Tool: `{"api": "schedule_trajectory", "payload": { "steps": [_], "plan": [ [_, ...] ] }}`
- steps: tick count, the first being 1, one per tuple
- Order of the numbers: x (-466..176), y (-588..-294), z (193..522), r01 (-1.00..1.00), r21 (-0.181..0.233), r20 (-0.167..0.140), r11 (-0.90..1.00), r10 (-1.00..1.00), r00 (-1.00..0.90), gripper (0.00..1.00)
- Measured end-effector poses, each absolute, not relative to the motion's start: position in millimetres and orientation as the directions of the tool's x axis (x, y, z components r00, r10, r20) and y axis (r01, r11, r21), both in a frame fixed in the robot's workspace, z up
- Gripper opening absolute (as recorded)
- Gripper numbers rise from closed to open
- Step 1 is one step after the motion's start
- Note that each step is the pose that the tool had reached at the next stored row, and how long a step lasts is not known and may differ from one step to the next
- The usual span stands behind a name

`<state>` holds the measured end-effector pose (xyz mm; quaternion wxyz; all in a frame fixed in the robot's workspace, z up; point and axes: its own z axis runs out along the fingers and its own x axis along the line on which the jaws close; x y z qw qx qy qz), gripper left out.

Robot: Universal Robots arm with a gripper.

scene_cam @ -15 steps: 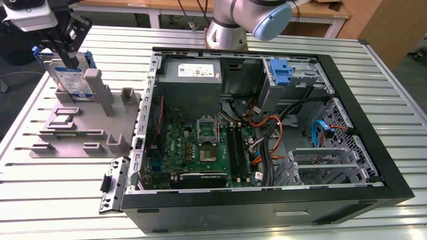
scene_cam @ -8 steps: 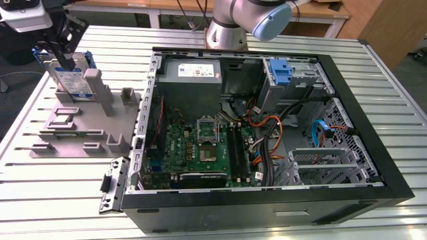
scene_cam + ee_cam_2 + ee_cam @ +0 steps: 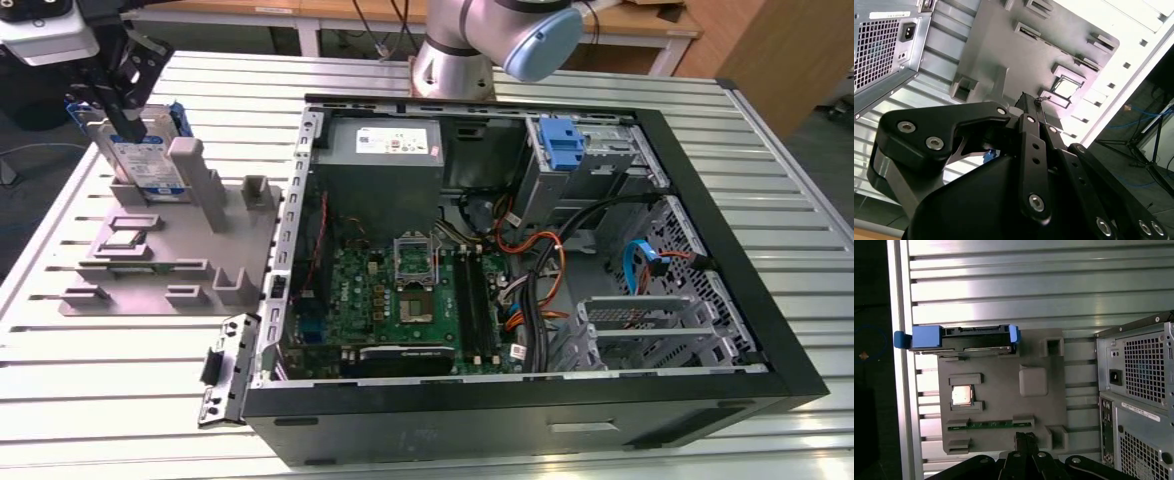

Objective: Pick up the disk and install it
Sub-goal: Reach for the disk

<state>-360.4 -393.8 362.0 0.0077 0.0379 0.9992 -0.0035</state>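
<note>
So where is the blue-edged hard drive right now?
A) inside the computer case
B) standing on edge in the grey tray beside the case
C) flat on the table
B: the hard drive stands upright in the grey tray, outside the computer case.

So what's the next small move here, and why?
Probably slide the gripper across until it is over the disk. The disk stands on edge in the grey fixture, untouched, and in the first wrist view the shut fingers sit well apart from it, so they are not yet lined up to grasp.
</note>
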Motion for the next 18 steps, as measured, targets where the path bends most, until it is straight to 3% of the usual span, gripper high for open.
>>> {"api": "schedule_trajectory", "payload": {
  "steps": [18],
  "plan": [
    [-370.8,-393.6,360.5,0.076,-0.007,-0.014,0.997,0.076,-0.997,0.1]
  ]
}}
